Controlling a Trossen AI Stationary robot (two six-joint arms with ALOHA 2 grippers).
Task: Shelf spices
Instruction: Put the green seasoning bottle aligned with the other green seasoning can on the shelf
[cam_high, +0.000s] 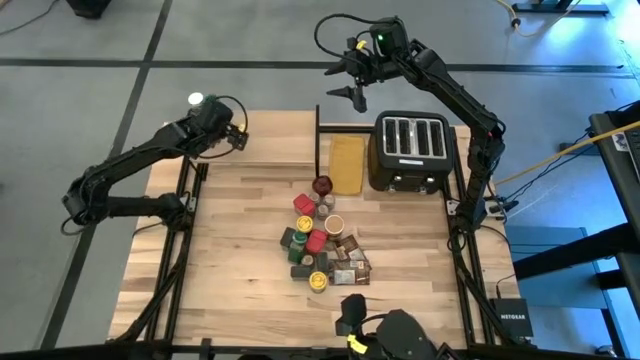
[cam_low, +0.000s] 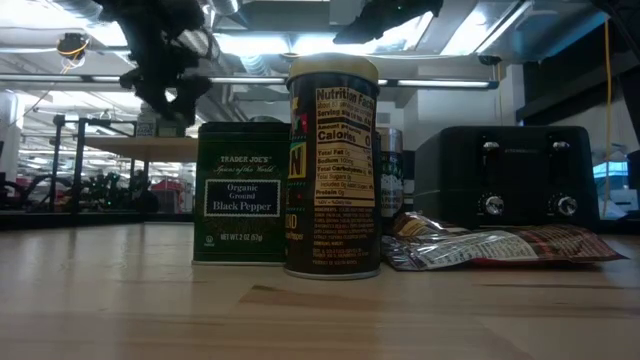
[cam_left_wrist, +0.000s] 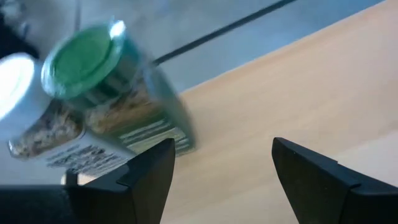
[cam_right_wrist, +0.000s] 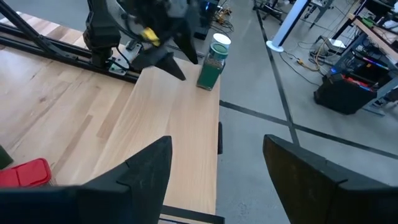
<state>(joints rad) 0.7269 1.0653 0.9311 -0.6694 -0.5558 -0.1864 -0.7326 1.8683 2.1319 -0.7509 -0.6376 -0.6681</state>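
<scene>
**Two jars on the shelf, both grippers standing empty**

On the raised light-wood shelf (cam_right_wrist: 168, 118) two spice jars stand at its far corner: a green-lidded jar (cam_left_wrist: 99, 81) and a white-lidded jar (cam_left_wrist: 25, 106), side by side and touching or nearly so; the left gripper (cam_high: 238, 132) hangs just beside them, over that end of the plank, its two dark fingers (cam_left_wrist: 149, 177) spread wide with bare wood between them and nothing held; the jars sit off to one side of its gap, not inside it.

The right gripper (cam_high: 352, 92) hovers high beyond the shelf's other end, near the black four-slot toaster (cam_high: 413, 150); its fingers (cam_right_wrist: 146, 168) also stand well apart and carry nothing.

The rest of the spices (cam_high: 322, 243) lie in a heap of small jars, tins and flat brown packets in the middle of the wooden tabletop (cam_high: 230, 250), well apart from both grippers.

Only the low view reads labels: a dark green black pepper tin (cam_low: 241, 192) touching a tall dark jar with a pale lid (cam_low: 332, 165), a crumpled foil packet (cam_low: 490, 245) beside them; the right wrist view shows the shelf jars and the left gripper together; a red-lidded container (cam_right_wrist: 25, 173) shows at its edge.
</scene>
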